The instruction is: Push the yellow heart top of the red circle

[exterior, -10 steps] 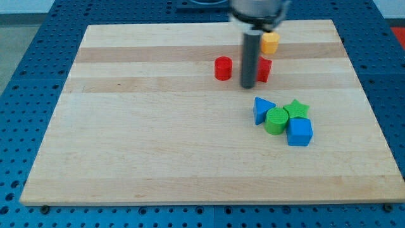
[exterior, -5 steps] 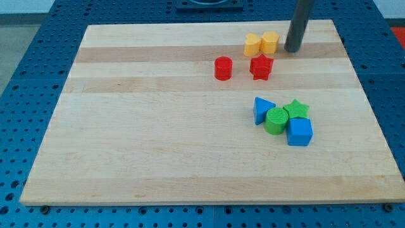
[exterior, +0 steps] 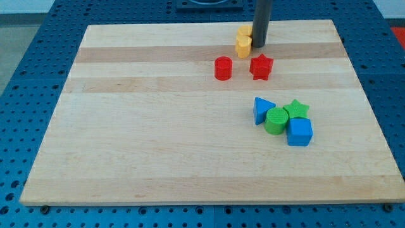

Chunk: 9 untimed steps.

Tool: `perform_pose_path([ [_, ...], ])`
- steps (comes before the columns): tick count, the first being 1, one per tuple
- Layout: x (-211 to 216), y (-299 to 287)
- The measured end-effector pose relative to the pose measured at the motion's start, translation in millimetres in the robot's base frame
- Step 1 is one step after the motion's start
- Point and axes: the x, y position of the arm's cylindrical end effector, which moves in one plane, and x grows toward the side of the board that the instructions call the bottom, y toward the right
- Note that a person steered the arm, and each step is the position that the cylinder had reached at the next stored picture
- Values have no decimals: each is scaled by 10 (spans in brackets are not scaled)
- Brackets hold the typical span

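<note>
The red circle [exterior: 223,68] lies on the wooden board [exterior: 158,126] right of centre near the view's top. Two yellow blocks sit above and slightly right of it: the nearer one [exterior: 243,45] and another [exterior: 245,31] just behind it, partly hidden by the rod; I cannot tell which is the heart. My tip [exterior: 259,45] rests against the right side of the nearer yellow block. The dark rod rises from there out of the view's top.
A red star [exterior: 261,66] lies just right of the red circle, below my tip. A cluster sits lower right: blue triangle [exterior: 262,109], green circle [exterior: 276,120], green star [exterior: 295,109], blue cube [exterior: 300,132].
My tip has swept left from the right of the yellow blocks. Both yellow blocks slid left and now stand one behind the other, closer to above the red circle.
</note>
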Motion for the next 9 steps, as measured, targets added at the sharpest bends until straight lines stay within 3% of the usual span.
perform_pose_path([
  [3, 9, -330],
  [4, -62, 52],
  [6, 273, 162],
  [9, 273, -374],
])
